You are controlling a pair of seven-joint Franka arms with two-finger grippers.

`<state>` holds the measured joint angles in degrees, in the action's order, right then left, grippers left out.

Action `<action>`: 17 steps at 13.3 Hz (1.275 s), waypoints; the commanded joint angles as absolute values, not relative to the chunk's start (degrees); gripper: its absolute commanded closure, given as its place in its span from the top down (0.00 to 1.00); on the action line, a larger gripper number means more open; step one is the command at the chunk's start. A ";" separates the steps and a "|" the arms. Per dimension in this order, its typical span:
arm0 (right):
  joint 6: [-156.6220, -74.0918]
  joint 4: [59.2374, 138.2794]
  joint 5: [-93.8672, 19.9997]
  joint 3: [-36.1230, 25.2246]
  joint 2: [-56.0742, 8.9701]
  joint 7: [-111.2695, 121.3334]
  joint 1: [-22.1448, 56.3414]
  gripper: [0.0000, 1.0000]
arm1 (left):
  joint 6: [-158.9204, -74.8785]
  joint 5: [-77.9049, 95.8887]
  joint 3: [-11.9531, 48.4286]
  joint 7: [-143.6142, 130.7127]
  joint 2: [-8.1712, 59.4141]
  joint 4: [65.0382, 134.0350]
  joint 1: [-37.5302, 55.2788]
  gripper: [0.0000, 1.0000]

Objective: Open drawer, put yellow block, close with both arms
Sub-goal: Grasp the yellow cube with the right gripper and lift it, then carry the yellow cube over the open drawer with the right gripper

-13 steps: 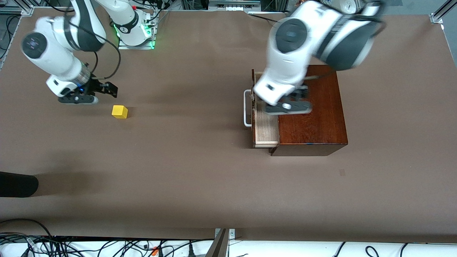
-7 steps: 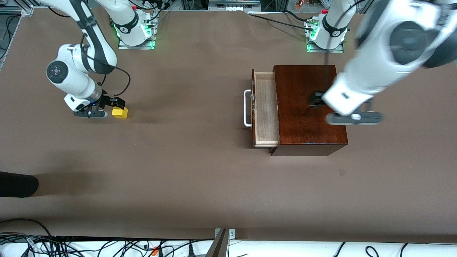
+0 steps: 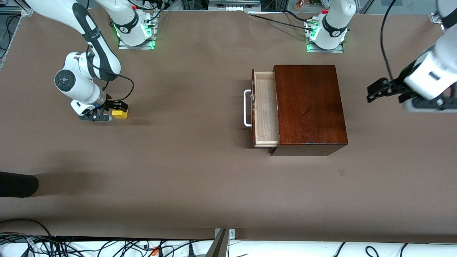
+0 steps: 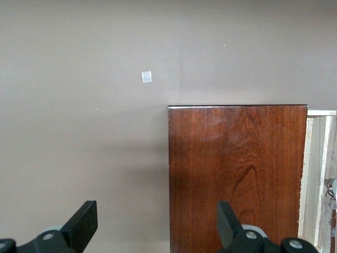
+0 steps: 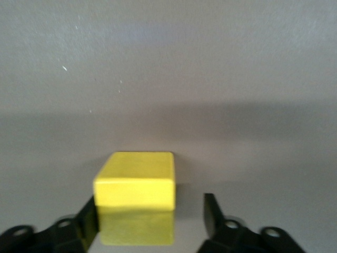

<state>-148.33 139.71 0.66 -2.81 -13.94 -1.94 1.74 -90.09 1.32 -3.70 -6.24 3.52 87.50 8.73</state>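
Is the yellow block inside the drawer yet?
No: the yellow block sits on the table between the right gripper's open fingers, well apart from the open drawer.

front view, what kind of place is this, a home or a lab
Most likely a robotics lab, not a home. Two white arms are bolted to metal base plates on a brown-covered table, loose cables trail along its edge, and the only props are a wooden drawer box and a yellow block.

Right end effector [image 3: 115, 109] low at table, fingers spread; left end effector [image 3: 383, 91] raised, fingers spread.
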 commanded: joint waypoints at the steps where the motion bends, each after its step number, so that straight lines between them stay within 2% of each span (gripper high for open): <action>1: -146.96 137.29 1.23 -2.73 -12.67 -1.94 1.76 0.00 | -91.77 1.41 -4.66 -5.27 -2.02 94.13 9.58 1.00; 5: -128.47 129.67 1.23 -2.29 -4.76 -2.28 1.85 0.00 | -87.80 -1.31 -4.40 -5.01 -0.26 91.58 8.79 1.00; 9: -101.84 110.97 0.97 -0.45 -3.43 -4.73 2.02 0.00 | -87.63 -1.23 -4.66 -5.01 -0.18 91.58 8.70 1.00; 11: -92.16 102.43 0.70 1.83 -3.43 -10.07 2.02 0.00 | -87.63 -1.06 -4.66 -5.10 -0.26 91.49 8.79 1.00; 14: -82.47 94.15 -4.37 7.54 -3.69 -29.90 2.02 0.00 | -87.63 -0.97 -4.66 -5.10 0.09 91.23 8.70 1.00; 17: -82.35 91.85 -8.52 16.66 -3.95 -54.94 2.11 0.00 | -87.63 -1.23 -4.66 -5.27 0.09 91.14 8.79 1.00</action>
<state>-83.66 94.91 -6.70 11.40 -2.13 -41.57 2.28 -88.39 -0.04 -4.53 -6.23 -0.09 91.70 8.71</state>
